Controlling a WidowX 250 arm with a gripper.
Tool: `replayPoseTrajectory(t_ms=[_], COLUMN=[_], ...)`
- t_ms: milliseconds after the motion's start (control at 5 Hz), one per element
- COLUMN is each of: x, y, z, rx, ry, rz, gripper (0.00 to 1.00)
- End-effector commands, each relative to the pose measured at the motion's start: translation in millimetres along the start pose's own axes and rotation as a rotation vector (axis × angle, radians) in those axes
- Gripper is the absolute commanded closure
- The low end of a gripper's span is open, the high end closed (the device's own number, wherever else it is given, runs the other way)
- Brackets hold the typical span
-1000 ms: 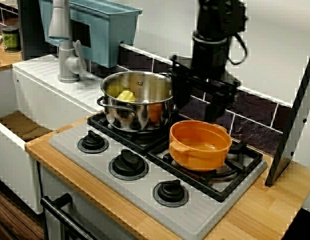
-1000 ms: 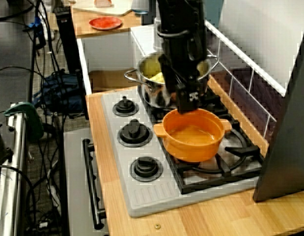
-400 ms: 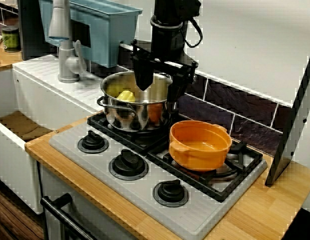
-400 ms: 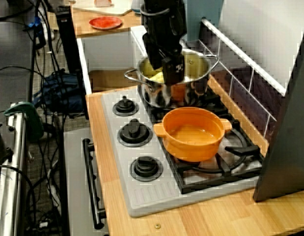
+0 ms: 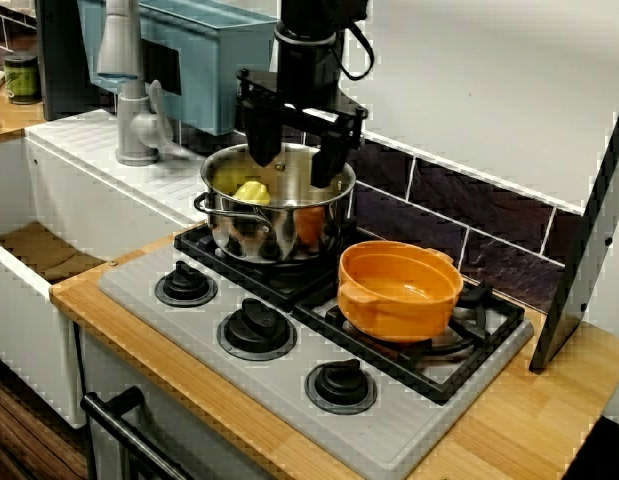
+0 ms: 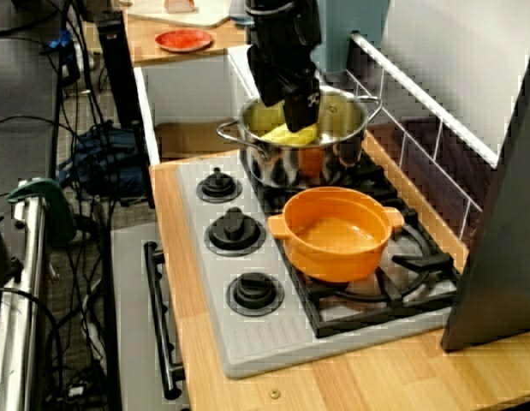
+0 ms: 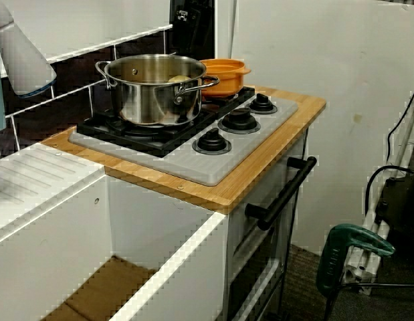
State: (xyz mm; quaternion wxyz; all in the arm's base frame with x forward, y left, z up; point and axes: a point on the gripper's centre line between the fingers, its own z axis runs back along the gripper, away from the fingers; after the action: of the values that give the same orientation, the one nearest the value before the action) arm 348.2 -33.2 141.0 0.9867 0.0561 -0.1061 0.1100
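A steel pot (image 5: 239, 232) stands on the back left burner, with a yellow item (image 5: 251, 190) lying inside it. My gripper (image 5: 292, 160) hangs open just over the pot's mouth, its two black fingers pointing down and reaching to about rim height, with nothing between them. From the high side view the gripper (image 6: 286, 107) is over the yellow item (image 6: 292, 135) in the pot (image 6: 273, 169). An empty orange pot (image 5: 399, 290) sits on the right burner beside it. The view from the sink end shows the steel pot (image 7: 153, 93) and orange pot (image 7: 227, 69).
A grey tap (image 5: 124, 90) and a blue bin (image 5: 204, 45) stand behind the white sink (image 5: 49, 250) on the left. Three black knobs (image 5: 256, 327) line the hob's front. A grey panel (image 5: 589, 230) leans at the right. A red plate (image 6: 183, 39) lies on the far counter.
My gripper has swung left from behind the orange pot to over the steel pot, staying open. Both pots have stayed put.
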Motion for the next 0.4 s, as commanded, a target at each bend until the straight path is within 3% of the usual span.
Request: replayPoseTrajectory(t_ms=[0, 200], x=[14.5, 17.3], y=[27.5, 32.9], z=[7.5, 0.4], rx=[0.001, -0.016], ry=[-0.073, -0.11], rz=[0.037, 0.017], gripper=[0.0, 0.0])
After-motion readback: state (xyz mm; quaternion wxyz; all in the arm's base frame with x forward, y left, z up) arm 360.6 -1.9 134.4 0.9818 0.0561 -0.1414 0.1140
